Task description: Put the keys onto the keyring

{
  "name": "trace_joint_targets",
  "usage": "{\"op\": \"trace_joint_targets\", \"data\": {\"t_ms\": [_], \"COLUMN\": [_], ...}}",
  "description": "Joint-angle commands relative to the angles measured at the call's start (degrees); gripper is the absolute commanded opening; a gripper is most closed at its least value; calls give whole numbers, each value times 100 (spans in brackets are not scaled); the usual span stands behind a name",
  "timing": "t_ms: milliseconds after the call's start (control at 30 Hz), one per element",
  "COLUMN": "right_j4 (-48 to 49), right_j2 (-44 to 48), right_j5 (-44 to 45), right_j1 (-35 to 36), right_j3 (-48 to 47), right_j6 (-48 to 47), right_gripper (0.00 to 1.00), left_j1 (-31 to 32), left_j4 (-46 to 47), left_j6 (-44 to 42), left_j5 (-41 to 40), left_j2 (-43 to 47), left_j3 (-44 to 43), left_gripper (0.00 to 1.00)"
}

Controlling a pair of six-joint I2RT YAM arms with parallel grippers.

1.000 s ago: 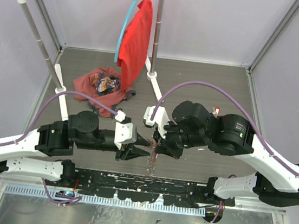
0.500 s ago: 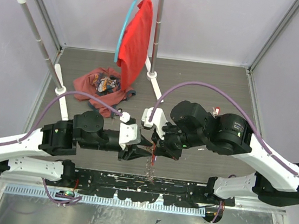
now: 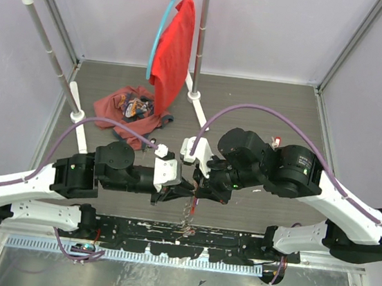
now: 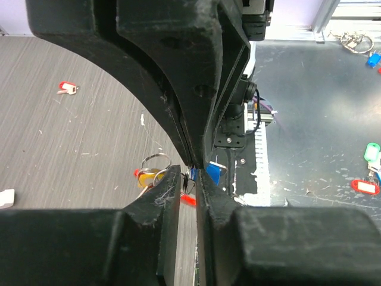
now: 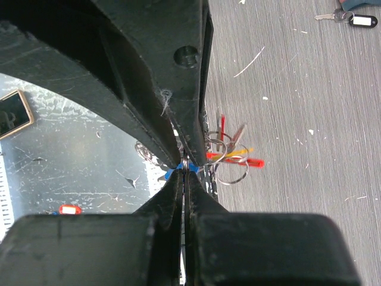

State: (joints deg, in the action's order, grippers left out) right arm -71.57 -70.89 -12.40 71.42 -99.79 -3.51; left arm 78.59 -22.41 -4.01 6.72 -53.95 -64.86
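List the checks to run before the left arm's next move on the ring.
1. Right gripper shut on keyring: ok.
2. Left gripper actually gripping: cannot tell; jaws narrow, a slit shows between them.
3. Keys dangling beside the ring, not pinched: ok.
4. Blue tag clear of left fingers: cannot tell.
5. Loose red key in sight: ok.
6. Clothes apart from both arms: ok.

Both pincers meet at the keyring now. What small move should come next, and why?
Probably the left pincer should close fully while the right pincer holds. The right one is shut on the thin keyring; the left fingers flank that ring with a narrow gap left.
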Motion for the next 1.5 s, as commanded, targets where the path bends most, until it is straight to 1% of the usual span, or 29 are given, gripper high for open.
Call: {"op": "trace_joint_targets", "data": {"t_ms": [0,133,167,200,367,433,500,567,633,767,900,967,1067,1133,1333,1467], "right_j4": [396,428,437,453,629,756,947,1191,1501,2453,3597,3978,4371,4603,4901,4987], "right_j2": [95,88,98,108,196,257,365,503,697,1318,2002,2195,2334,2367,2303,2327], "right_j5": [-114,-97,-91,-70,82,209,306,463,693,1109,1148,1161,1036,798,295,198], "right_j1": [3,4,4,4,0,3,-1,5,4,3,-1,3,4,4,1,3], "right_j3": [-200,-192,-190,-186,-172,-168,-128,-77,53,690,1601,1951,2359,2558,2758,2797], "right_j6": [-102,-115,-110,-101,-9,83,193,343,533,1103,1749,1963,1941,1811,1276,1162], "right_gripper": [1,1,1,1,2,12,17,26,30,31,28,28,28,29,29,24], "left_j1": [10,9,8,6,8,8,3,12,8,7,7,9,8,8,8,8], "left_j4": [-70,-66,-70,-74,-61,19,207,501,759,1019,1386,1613,2156,2491,3141,3301], "left_j6": [-56,-57,-56,-56,-37,-9,51,151,261,467,682,786,977,1080,1253,1325], "left_j5": [-13,-21,-26,-37,-96,-186,-322,-460,-613,-972,-1200,-1276,-1261,-1197,-817,-652], "left_j2": [15,9,9,11,41,91,210,379,554,782,972,1048,1190,1277,1308,1291], "left_j3": [-250,-243,-238,-244,-249,-210,-100,69,205,398,591,705,975,1112,1259,1280], "left_gripper": [19,7,2,0,0,0,0,0,0,0,0,0,0,0,0,0]}}
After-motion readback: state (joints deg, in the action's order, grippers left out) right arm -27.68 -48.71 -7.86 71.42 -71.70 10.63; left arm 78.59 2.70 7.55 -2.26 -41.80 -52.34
